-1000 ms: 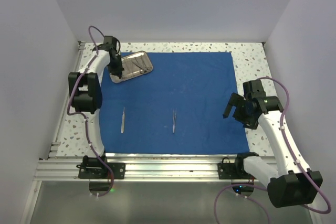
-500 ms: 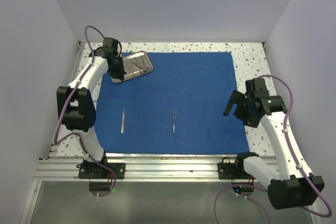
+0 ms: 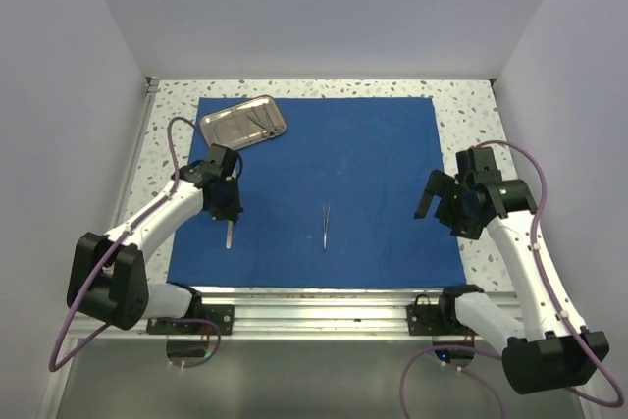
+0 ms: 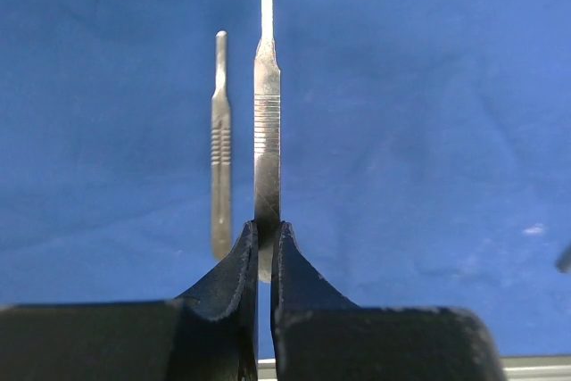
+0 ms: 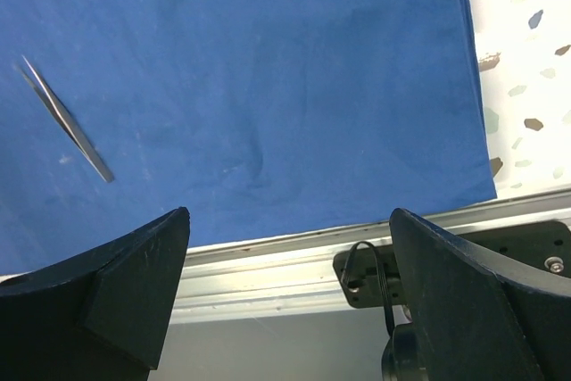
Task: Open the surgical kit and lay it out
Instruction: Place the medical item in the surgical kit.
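Observation:
The royal-blue cloth (image 3: pixel 363 174) lies spread flat on the table. The steel tray (image 3: pixel 243 122) sits on its far left corner with the ring-handled scissors (image 3: pixel 259 125) inside. Thin tweezers (image 3: pixel 326 225) lie mid-cloth and also show in the right wrist view (image 5: pixel 67 122). My left gripper (image 3: pixel 228 209) (image 4: pixel 265 234) is shut on a flat steel scalpel handle (image 4: pixel 267 104), held just above the near left part of the cloth. A second, similar handle (image 4: pixel 220 144) lies on the cloth right beside it (image 3: pixel 228 235). My right gripper (image 3: pixel 442 205) (image 5: pixel 290 220) is open and empty over the cloth's right edge.
The cloth's near edge meets an aluminium rail (image 3: pixel 314 293) (image 5: pixel 268 260) with the arm bases. Bare speckled table (image 3: pixel 471 115) shows right of the cloth and along the left. White walls close in the left, far and right sides.
My left arm has swung from the tray at the far left back to the near left of the cloth, carrying the steel handle. The right arm has barely moved.

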Available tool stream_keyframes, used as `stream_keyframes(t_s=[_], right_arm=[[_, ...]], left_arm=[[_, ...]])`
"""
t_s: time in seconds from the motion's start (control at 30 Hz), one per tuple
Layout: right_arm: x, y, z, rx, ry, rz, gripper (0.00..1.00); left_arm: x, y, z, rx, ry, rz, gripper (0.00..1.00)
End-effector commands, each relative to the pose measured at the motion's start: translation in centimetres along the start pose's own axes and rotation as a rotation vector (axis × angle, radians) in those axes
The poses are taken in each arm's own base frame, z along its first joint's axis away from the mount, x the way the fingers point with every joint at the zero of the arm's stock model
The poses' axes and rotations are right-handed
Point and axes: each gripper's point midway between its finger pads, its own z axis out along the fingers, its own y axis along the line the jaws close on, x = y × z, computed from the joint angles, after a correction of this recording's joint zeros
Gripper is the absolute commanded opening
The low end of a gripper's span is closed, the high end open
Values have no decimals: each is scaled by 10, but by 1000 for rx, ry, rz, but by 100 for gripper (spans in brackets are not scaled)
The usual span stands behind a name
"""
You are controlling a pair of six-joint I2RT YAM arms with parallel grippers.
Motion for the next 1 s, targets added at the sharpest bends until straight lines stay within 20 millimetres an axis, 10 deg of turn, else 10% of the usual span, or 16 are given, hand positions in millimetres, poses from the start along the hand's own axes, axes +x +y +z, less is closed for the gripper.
stream_keyframes(t_s=[0.0, 0.33, 0.57, 0.97], right_arm=[[11, 1, 0, -23, 29, -22, 98], [9, -1, 0, -7, 20, -31, 98], [3, -5, 1, 26, -3, -27, 98], [-11, -2, 9, 51, -2, -24, 98]], left_arm=[[-6, 8, 3, -35, -67, -43, 0], [-20, 7, 1, -61, -76, -19, 57], [-106, 0, -4, -108, -175, -2, 56], [-257, 22, 54, -172, -220, -31, 49]])
